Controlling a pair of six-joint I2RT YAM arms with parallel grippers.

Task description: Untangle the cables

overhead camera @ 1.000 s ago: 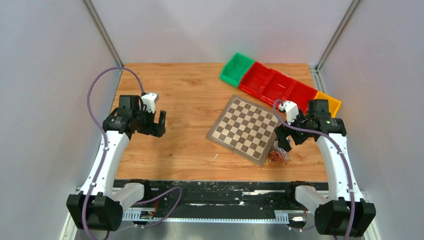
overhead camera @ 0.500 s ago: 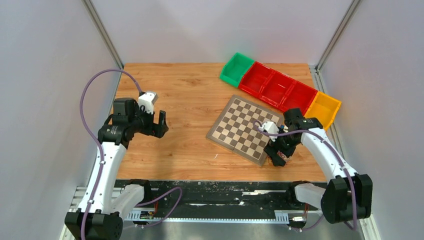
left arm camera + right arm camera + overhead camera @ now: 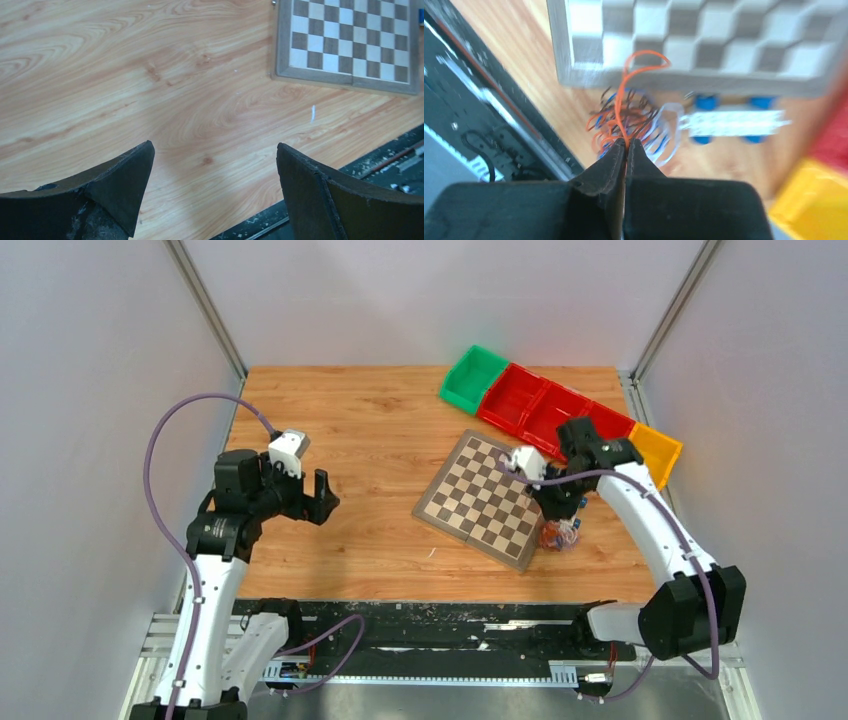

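The cables [image 3: 626, 122] are a small tangle of thin orange, dark and bluish-white wires hanging just off the chessboard's near right corner; from above the cables [image 3: 560, 535] show beside the board edge. My right gripper [image 3: 626, 141] is shut on an orange strand of them, its tips pinching the wire, and from above the right gripper [image 3: 556, 520] sits directly over the bundle. My left gripper [image 3: 318, 498] hovers over bare wood on the left side, open, with nothing between its black fingers [image 3: 125, 175].
A wooden chessboard [image 3: 487, 498] lies in the middle right. A row of green, red and yellow bins [image 3: 545, 410] lines the back right. A white strip with blue ends [image 3: 734, 123] lies on the wood near the wires. The table's black front rail [image 3: 420, 615] runs along the near edge.
My right gripper dropped onto the cables, closed on them and has pulled them up and slightly toward the board. The left arm shifted a little nearer, still open.
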